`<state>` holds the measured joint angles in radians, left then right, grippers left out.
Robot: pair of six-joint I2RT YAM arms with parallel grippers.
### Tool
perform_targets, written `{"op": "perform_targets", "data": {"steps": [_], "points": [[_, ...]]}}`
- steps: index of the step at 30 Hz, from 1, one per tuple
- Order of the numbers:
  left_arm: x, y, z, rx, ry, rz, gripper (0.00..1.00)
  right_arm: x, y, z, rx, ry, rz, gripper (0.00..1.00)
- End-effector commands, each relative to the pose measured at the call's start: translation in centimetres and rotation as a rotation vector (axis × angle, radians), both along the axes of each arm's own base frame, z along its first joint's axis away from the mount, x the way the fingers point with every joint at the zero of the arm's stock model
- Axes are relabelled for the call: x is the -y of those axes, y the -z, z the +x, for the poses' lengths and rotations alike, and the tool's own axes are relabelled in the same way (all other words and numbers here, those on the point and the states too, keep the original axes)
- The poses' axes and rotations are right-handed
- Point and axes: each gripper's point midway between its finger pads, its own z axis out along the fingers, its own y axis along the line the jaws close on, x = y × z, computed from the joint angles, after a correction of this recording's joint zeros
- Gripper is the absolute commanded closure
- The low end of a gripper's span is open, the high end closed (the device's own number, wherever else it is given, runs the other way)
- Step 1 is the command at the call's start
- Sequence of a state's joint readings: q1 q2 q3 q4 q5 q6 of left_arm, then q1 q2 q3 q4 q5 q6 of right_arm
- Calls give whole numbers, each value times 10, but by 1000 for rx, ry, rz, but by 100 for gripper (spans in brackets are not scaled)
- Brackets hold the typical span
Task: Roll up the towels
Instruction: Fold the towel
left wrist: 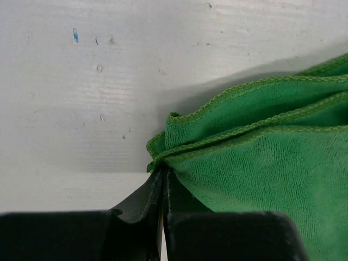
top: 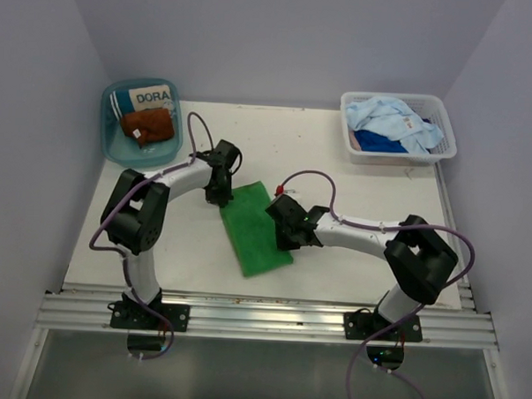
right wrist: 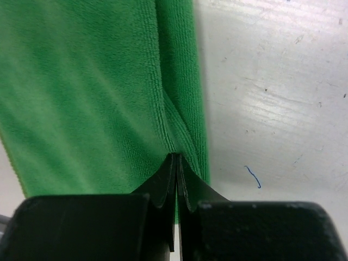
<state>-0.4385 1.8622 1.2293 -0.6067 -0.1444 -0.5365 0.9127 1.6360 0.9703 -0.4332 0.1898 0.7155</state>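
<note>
Grasp step: left claw point(left wrist: 163, 175) and right claw point(right wrist: 176, 162) each pinch the green towel point(top: 257, 239) edge at their tips; next likely needs a matched roll.

green towel point(top: 255, 239): top view hides its pinched edges under left gripper point(top: 218, 197) and right gripper point(top: 284, 229) (wrist views crop it). dark blue towel point(top: 381, 143) beyond it, mostly buried under light blue towel point(top: 393, 117).

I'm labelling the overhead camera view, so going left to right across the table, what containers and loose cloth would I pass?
teal basin → green towel → white basket
</note>
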Motion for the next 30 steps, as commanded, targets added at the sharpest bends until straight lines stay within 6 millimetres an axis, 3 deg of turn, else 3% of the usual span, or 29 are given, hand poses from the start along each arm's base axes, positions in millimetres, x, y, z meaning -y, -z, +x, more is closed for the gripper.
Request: {"op": "perform_targets", "data": {"steps": [1, 6, 9, 12, 14, 17, 18, 19, 22, 24, 26, 30], "points": [[9, 2, 37, 68, 13, -15, 95, 6, 14, -3, -8, 31, -16, 100], [31, 8, 53, 55, 31, -87, 95, 8, 25, -19, -56, 74, 25, 100], [42, -5, 71, 88, 31, -116, 95, 9, 18, -22, -46, 76, 31, 100], [43, -19, 75, 102, 37, -110, 94, 15, -5, -13, 21, 101, 28, 100], [36, -39, 76, 140, 28, -84, 90, 22, -31, -4, 108, 126, 61, 99], [21, -65, 57, 172, 25, -66, 82, 28, -52, -2, 164, 122, 84, 92], [15, -61, 42, 148, 27, -59, 80, 28, -54, -2, 165, 114, 85, 91], [14, -80, 35, 182, 32, -82, 75, 21, -60, -4, 155, 92, 109, 90], [10, -93, 1, 179, 41, -144, 70, 5, -63, -9, 127, 12, 155, 91], [18, -89, -25, 137, 59, -206, 69, -6, -62, -14, 105, -30, 184, 94], [36, -100, -46, 131, 100, -313, 71, -11, -58, -17, 93, -42, 176, 94], [76, -85, -99, 59, 206, -486, 73, -13, -45, -22, 52, -42, 171, 93]]}}
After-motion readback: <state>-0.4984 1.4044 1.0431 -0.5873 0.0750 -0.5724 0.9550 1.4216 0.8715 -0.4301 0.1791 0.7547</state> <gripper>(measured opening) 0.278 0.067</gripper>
